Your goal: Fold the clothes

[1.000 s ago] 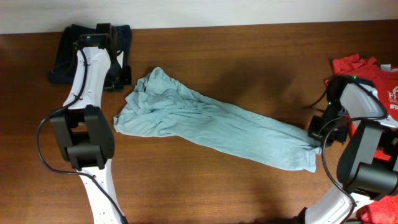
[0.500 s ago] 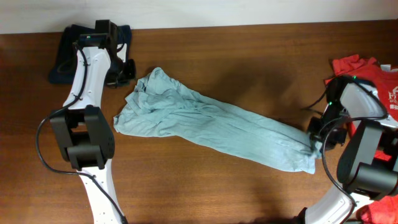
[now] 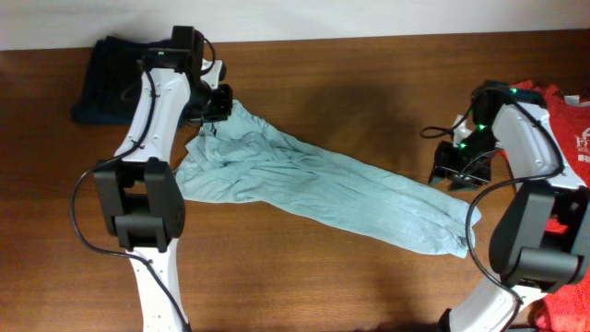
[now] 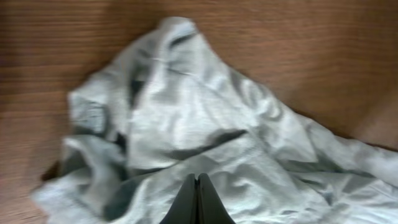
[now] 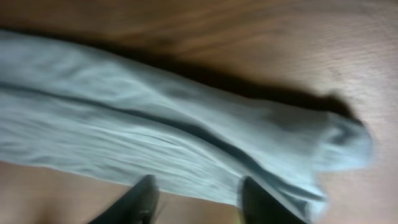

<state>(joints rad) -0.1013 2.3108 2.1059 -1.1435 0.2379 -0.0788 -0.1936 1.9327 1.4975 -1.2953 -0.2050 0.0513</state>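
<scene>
The pale grey-blue T-shirt (image 3: 313,184) lies bunched in a long diagonal strip across the wooden table, its crumpled end at the upper left. My left gripper (image 3: 218,104) hovers over that crumpled end. In the left wrist view the left gripper (image 4: 196,178) is shut, with nothing between its fingers and the T-shirt (image 4: 186,118) below. My right gripper (image 3: 450,173) stands just above the strip's right end. In its wrist view the right gripper (image 5: 199,186) is open and holds nothing, with the T-shirt (image 5: 155,124) ahead of it.
A dark navy garment (image 3: 106,78) lies at the table's back left corner. A red T-shirt with white print (image 3: 562,106) sits at the right edge, and more red cloth (image 3: 564,315) shows at the bottom right corner. Bare wood (image 3: 350,83) lies behind the shirt.
The right gripper let go of the shirt's right end, opened and moved up and away from it. The left arm swung right from the navy garment to over the shirt's crumpled end.
</scene>
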